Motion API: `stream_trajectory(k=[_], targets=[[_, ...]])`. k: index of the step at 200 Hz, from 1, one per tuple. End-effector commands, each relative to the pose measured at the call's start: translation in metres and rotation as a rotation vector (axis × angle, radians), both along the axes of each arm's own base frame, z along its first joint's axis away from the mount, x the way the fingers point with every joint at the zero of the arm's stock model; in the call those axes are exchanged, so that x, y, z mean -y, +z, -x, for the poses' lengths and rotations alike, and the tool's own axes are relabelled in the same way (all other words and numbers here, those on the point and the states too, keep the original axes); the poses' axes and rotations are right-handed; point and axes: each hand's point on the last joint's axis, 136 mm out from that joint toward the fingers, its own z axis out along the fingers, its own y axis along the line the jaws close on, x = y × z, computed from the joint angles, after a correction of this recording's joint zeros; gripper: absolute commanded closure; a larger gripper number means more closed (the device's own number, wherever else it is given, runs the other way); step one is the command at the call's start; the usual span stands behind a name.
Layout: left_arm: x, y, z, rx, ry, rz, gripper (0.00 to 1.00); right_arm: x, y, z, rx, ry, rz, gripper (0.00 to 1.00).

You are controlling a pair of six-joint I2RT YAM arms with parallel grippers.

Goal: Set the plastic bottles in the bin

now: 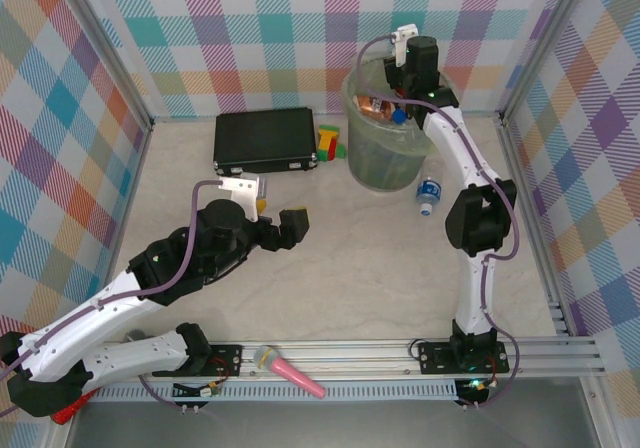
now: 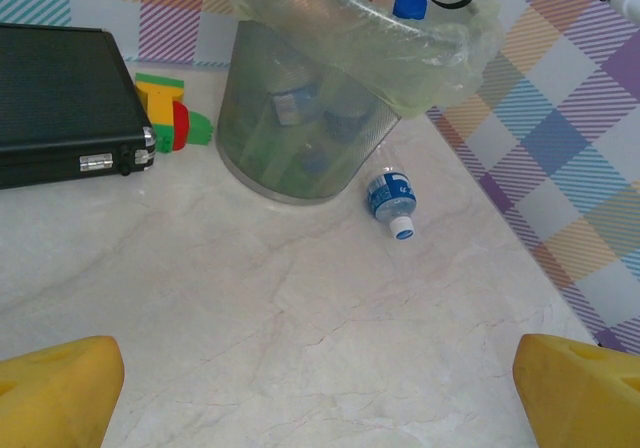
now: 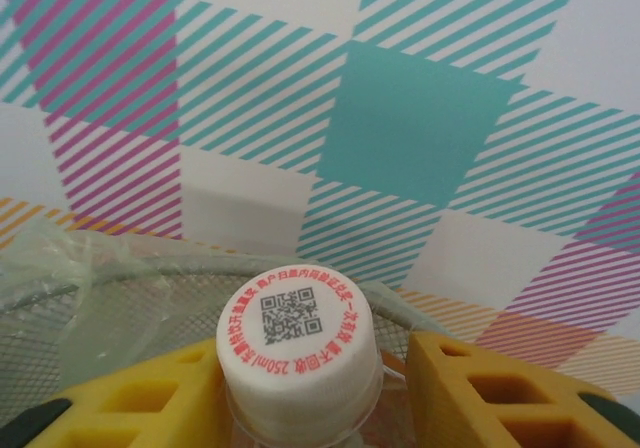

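Observation:
The bin (image 1: pixel 385 163), a pale-green bucket with a clear liner, stands at the back right and holds several bottles. My right gripper (image 1: pixel 398 96) hangs over its mouth. Between its yellow fingers (image 3: pixel 130 398) stands a white-capped clear bottle (image 3: pixel 296 343). The jaws are parted: the cap leans on the left finger and a gap separates it from the right one. The bin's rim (image 3: pixel 150 268) curves behind. A blue-labelled bottle (image 1: pixel 428 194) (image 2: pixel 391 196) lies on the table against the bin (image 2: pixel 300 128). My left gripper (image 1: pixel 280 218) (image 2: pixel 320 398) is wide open and holds nothing, high over the table's middle.
A flat black case (image 1: pixel 265 140) (image 2: pixel 60 103) lies left of the bin, with coloured blocks (image 1: pixel 329 143) (image 2: pixel 170 118) between them. A pink stick (image 1: pixel 290 370) rests on the front rail. A metal frame rail (image 1: pixel 530 198) bounds the right side.

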Motion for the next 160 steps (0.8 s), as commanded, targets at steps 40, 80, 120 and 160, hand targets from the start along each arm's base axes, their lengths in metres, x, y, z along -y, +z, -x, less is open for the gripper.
stream_trajectory(k=[40,80,120,160], targets=[[-0.003,0.003,-0.002,0.009,0.017,0.012,0.00,-0.047,0.011,0.041,-0.122,0.261,-0.134,0.17],[-0.004,0.006,-0.002,0.012,0.015,0.018,0.00,-0.058,0.040,0.061,-0.117,0.345,-0.227,0.13],[-0.004,0.006,-0.001,0.012,0.013,0.027,0.00,-0.059,0.055,0.073,-0.133,0.369,-0.301,0.08],[-0.004,0.004,0.000,0.009,0.008,0.025,0.00,-0.039,0.059,0.079,-0.146,0.250,-0.334,0.03]])
